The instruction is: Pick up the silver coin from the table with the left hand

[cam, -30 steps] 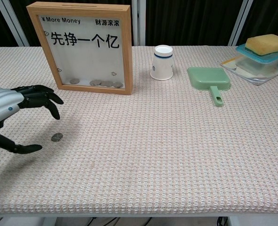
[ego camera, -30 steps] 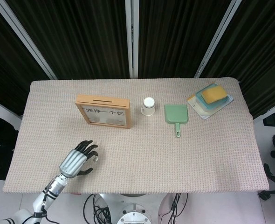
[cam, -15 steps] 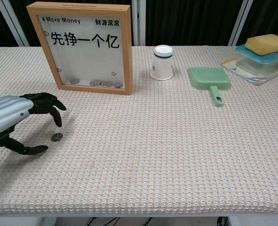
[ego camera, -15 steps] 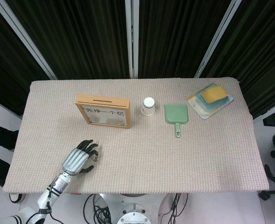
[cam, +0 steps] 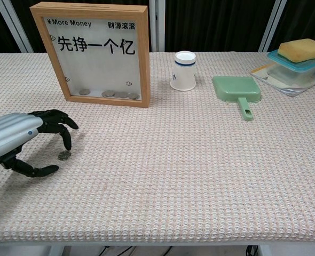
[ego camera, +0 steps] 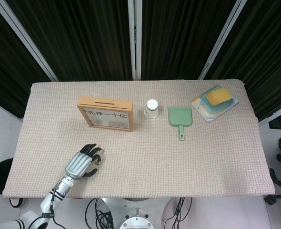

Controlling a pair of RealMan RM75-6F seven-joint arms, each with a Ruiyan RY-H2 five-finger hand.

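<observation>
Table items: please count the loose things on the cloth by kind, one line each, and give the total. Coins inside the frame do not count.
Silver coin: 1
Wooden money-box frame: 1
Paper cup: 1
Green dustpan: 1
Yellow sponge: 1
Stacked containers under the sponge: 1 pile; how many are in it cannot be told
Total: 6

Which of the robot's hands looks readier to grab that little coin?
The left hand: its dark fingers arch right over the silver coin, thumb beside it. The right hand is off the table, at the right edge of the head view.
</observation>
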